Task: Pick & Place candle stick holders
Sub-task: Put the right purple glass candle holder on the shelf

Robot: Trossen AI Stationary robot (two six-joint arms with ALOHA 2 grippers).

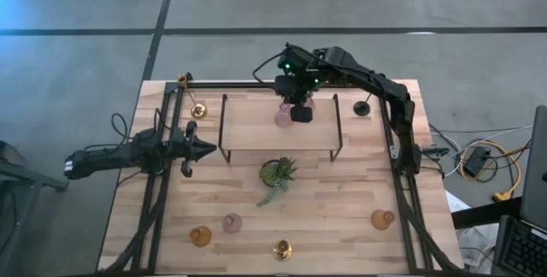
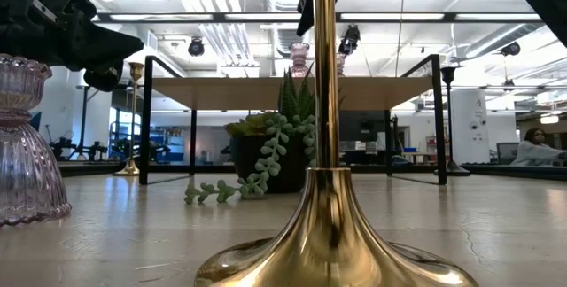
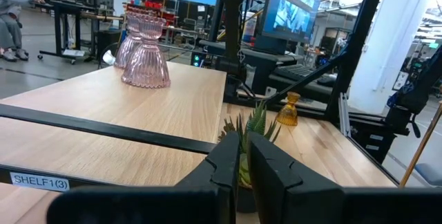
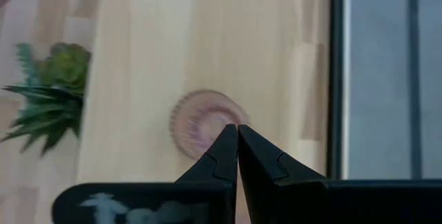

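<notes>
Two pale pink glass holders (image 3: 145, 51) stand upright on their bases on the wooden shelf (image 1: 256, 132); one also shows in the right wrist view (image 4: 204, 122). My right gripper (image 1: 299, 110) hangs above them, pointing down, shut and empty (image 4: 237, 131). My left gripper (image 1: 209, 150) is shut and empty, level, left of the shelf. On the table stand a pink holder (image 1: 232, 222), two amber holders (image 1: 200, 237) (image 1: 382, 219), brass holders (image 1: 282, 249) (image 1: 198, 110) and a black holder (image 1: 362, 108).
A small green potted plant (image 1: 278, 174) stands mid-table in front of the shelf. The shelf's black frame legs (image 1: 224, 127) stand to either side of it. A person sits in the room beyond the table (image 2: 536, 150).
</notes>
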